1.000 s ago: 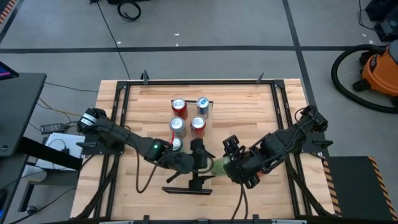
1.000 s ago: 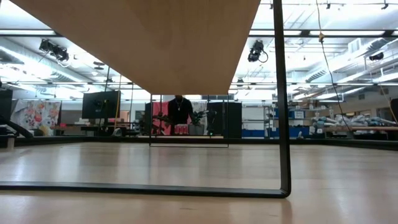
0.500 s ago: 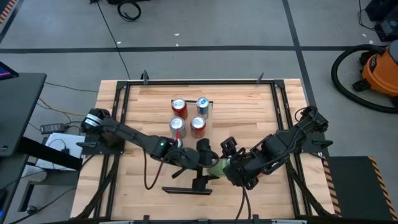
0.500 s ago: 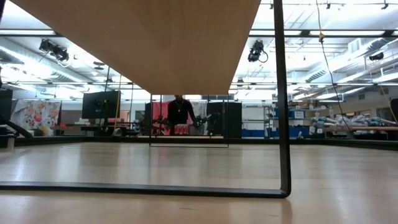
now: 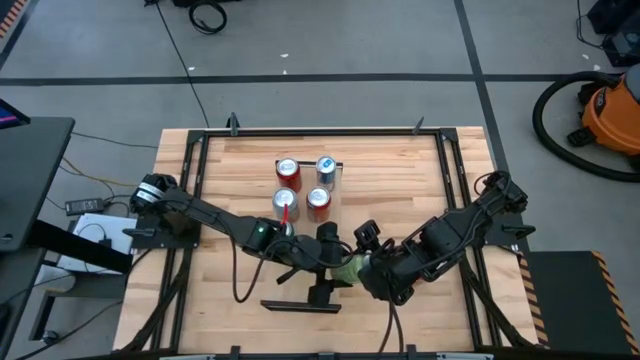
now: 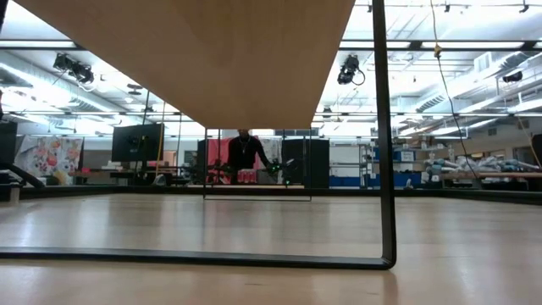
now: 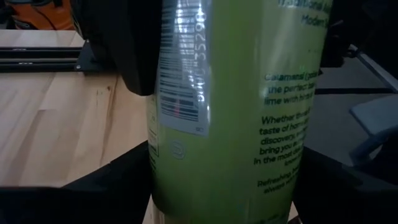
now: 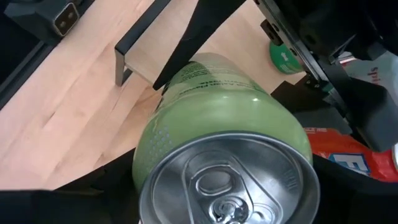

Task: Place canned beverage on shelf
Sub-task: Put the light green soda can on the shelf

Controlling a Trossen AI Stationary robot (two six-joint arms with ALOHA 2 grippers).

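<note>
Left gripper (image 5: 333,268) now around green can (image 5: 349,267)

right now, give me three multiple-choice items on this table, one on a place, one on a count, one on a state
1. Where is the pale green aluminium drink can?
A. between the two claws near the table's front
B. in the upright cluster
C. on the floor

2. How many upright cans stand in the cluster toward the table's back?
A. two
B. four
C. seven

3. What grips the green can?
A. nothing
B. the left claw and the right claw, both closed on it
C. a person's hand

Answers: 1 A, the high view shows it between both arms; 2 B, four tops show; 3 B, each wrist view shows dark fingers flanking it.
</note>
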